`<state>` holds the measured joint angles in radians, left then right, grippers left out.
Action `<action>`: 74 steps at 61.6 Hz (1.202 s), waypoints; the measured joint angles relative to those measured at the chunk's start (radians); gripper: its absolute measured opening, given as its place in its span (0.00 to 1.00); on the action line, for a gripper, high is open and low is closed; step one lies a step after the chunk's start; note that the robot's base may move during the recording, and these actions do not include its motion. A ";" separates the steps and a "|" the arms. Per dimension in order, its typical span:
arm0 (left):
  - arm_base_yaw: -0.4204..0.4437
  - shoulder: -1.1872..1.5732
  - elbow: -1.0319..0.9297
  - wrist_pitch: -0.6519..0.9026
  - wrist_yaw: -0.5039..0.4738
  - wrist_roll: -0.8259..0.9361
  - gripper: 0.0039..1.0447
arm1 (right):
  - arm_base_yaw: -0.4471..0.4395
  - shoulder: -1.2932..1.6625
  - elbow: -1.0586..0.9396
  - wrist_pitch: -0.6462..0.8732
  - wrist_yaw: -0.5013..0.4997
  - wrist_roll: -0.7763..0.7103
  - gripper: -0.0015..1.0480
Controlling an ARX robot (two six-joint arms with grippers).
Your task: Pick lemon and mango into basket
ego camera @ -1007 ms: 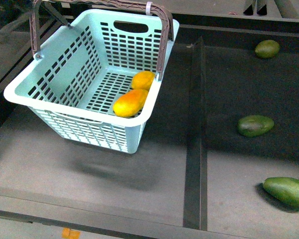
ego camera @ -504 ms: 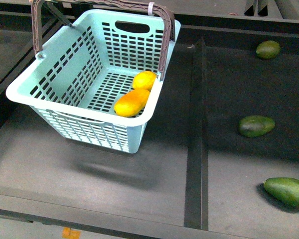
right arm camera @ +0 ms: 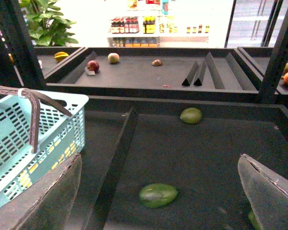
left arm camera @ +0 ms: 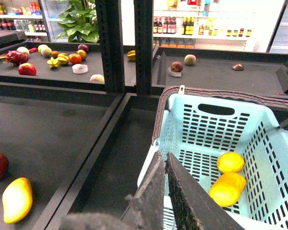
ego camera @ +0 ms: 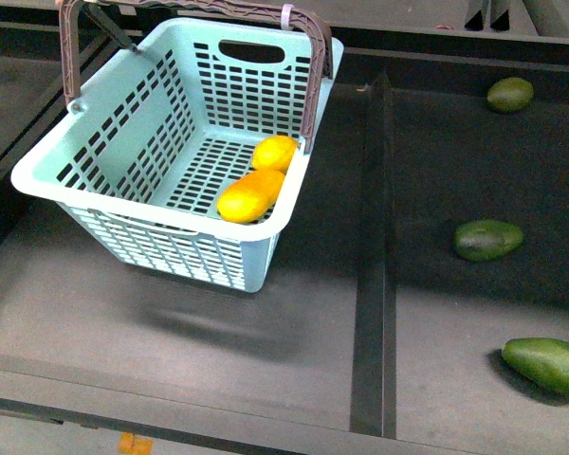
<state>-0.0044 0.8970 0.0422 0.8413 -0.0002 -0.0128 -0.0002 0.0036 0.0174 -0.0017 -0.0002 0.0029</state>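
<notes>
Both fruits loaded; basket stands level.
Oval yellow lemon [ego camera: 274,153] and long yellow-orange mango [ego camera: 249,195] lie inside pale teal slotted basket [ego camera: 123,133]. Left gripper [left arm camera: 164,165] closed, right gripper [right arm camera: 158,191] spread. Fruits lie steady.

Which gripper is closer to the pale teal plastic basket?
Left. The left gripper is shut right at the pale teal plastic basket rim; the right gripper is open over the neighbouring tray, basket off to one side.
</notes>
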 joint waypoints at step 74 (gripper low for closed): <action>0.000 -0.725 -0.027 -0.669 0.000 0.002 0.03 | 0.000 0.000 0.000 0.000 0.000 0.000 0.92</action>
<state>-0.0044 0.1722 0.0151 0.1726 -0.0002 -0.0113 -0.0002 0.0036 0.0174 -0.0017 -0.0002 0.0029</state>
